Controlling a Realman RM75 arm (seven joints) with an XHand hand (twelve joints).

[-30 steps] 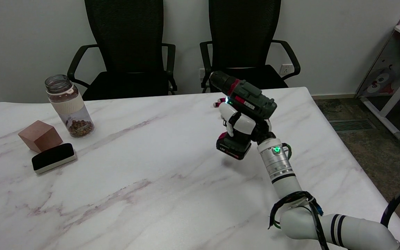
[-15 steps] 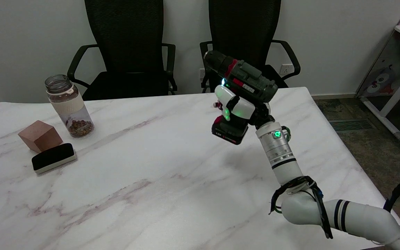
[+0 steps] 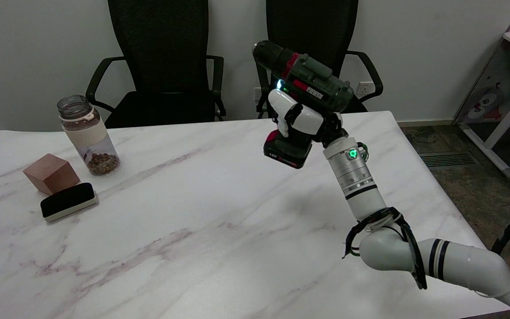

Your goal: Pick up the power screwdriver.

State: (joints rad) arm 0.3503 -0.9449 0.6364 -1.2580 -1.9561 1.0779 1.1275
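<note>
At far left on the white marbled surface (image 3: 184,248) we see a brown wooden cube (image 3: 51,173), a black-topped eraser block (image 3: 68,201) and a clear glass jar (image 3: 87,134). Further right, our right hand (image 3: 301,120) holds the dark green power screwdriver (image 3: 304,86) aloft, fingers (image 3: 281,104) wrapped round its grip.

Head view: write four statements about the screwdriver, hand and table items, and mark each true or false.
1. The right hand grips the power screwdriver clear of the table. True.
2. The screwdriver's battery end points up. False: it hangs below the hand.
3. The jar stands upright near the wooden block. True.
4. The black eraser lies on top of the block. False: it lies on the table beside it.
</note>
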